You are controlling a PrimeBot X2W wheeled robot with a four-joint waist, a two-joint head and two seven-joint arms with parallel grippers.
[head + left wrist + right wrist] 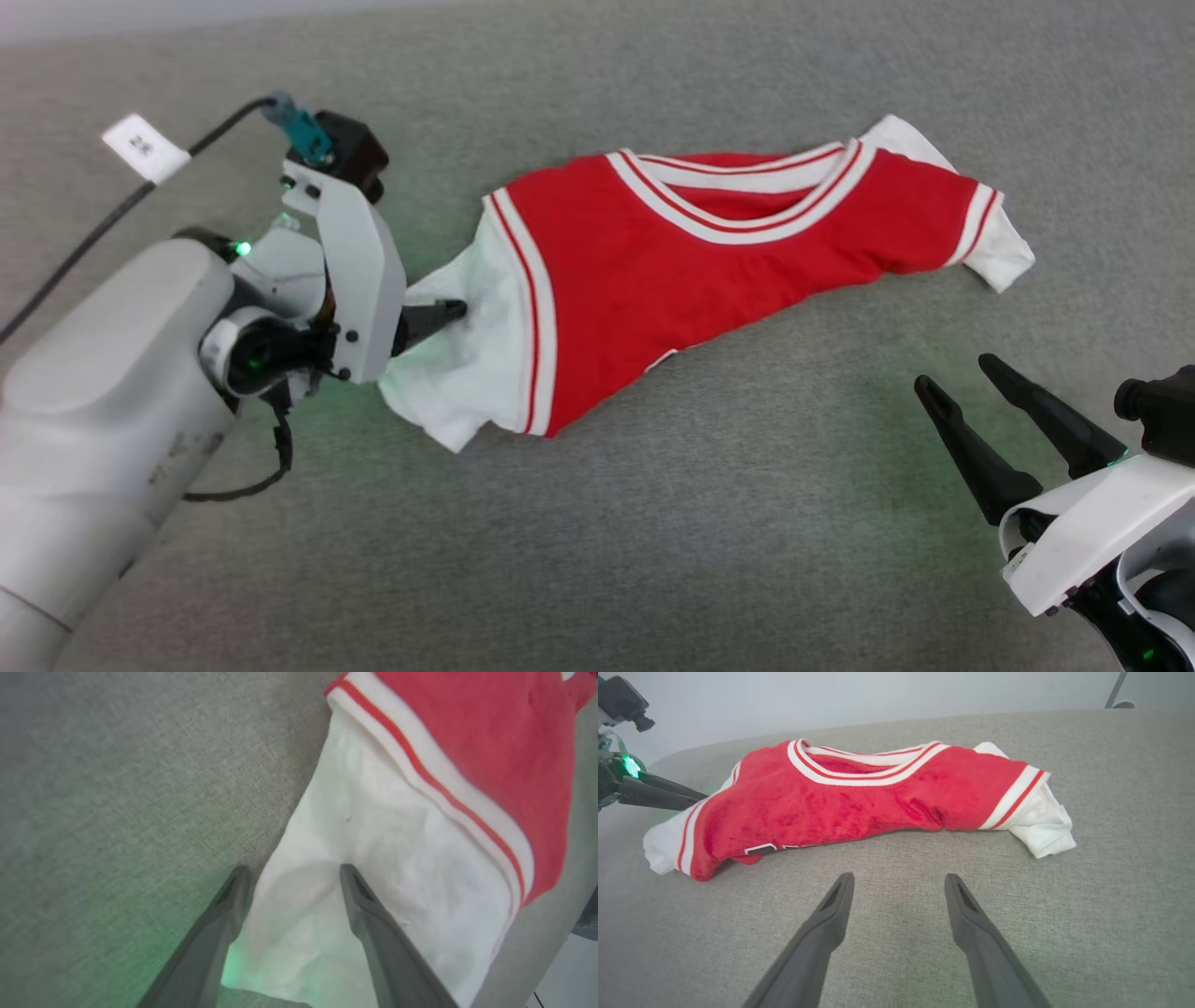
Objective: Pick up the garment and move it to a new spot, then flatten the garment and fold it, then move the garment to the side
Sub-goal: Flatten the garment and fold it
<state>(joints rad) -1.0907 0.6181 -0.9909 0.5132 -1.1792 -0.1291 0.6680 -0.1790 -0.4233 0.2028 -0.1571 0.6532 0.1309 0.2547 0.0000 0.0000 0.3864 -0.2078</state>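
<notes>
Garment lies bunched on the grey fabric surface. Left gripper has its jaws spread wide across the edge of the white sleeve, gripping nothing; right gripper is likewise wide open, well apart from the cloth. Risk: closing here may catch only one thin sleeve layer, or snag the surface beneath, so the garment could slip free or twist on lifting.

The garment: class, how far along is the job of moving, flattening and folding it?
Done: nothing visibly; the garment lies bunched and unfolded on the grey surface. In hand: the open left gripper straddles the white sleeve edge, not yet closed; the right gripper hovers open, apart. Left: lifting, moving, flattening, folding, setting aside.
</notes>
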